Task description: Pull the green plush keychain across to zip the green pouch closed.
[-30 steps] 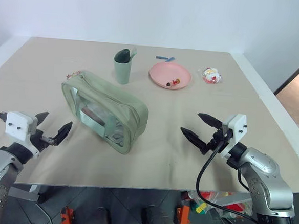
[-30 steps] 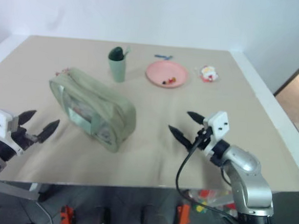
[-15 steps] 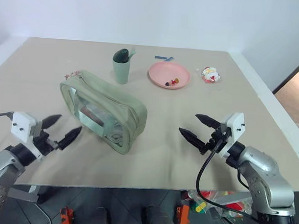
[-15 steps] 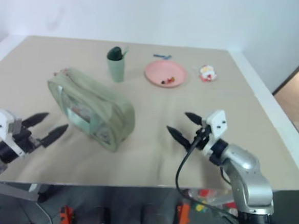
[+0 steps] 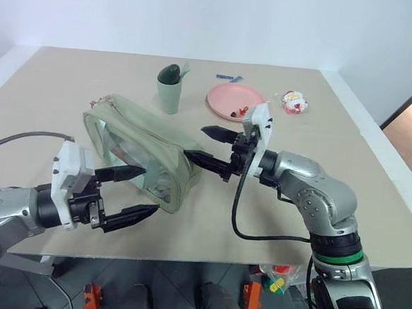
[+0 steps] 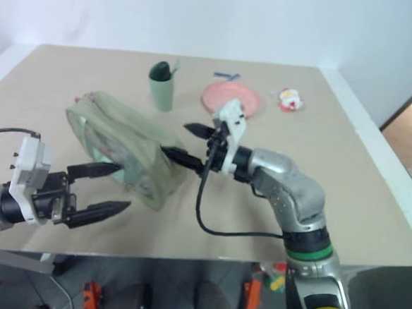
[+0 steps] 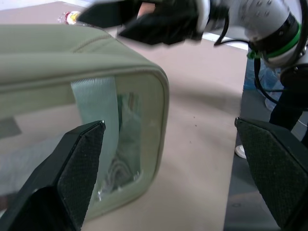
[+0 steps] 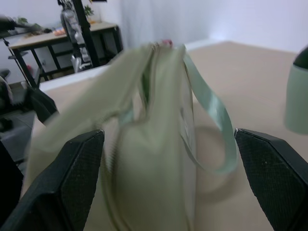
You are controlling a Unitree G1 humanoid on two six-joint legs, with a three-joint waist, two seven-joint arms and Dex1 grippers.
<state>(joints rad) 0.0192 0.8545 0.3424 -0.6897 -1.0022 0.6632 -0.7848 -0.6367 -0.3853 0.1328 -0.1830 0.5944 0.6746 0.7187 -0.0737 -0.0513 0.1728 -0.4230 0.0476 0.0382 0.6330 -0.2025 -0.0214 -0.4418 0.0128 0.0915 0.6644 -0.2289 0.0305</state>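
Observation:
The sage-green pouch [image 5: 146, 147] lies slantwise on the table's left half, its clear window [image 7: 120, 144] turned to the front. The green plush keychain is hidden; only a small red-pink bit [image 5: 102, 105] shows at the pouch's far left top corner. My left gripper [image 5: 135, 191] is open, just in front of the pouch's near side and pointing right. My right gripper [image 5: 195, 142] is also open, pointing left at the pouch's right end. Whether its lower finger [image 5: 192, 154] touches the fabric I cannot tell. In the right wrist view the pouch [image 8: 154, 144] and its strap [image 8: 211, 120] lie straight ahead.
Behind the pouch stands a pale green cup [image 5: 169, 92] holding a dark green object. To the right of it are a pink plate [image 5: 227, 99] with small bits, a blue item [image 5: 227, 78] and a small red-and-white toy [image 5: 292, 102]. The table's front edge [image 5: 184, 259] runs close under my arms.
Both arms have swung inward. The left gripper moved right and up to the pouch's near side. The right gripper moved left to the pouch's right end. Both stayed open.

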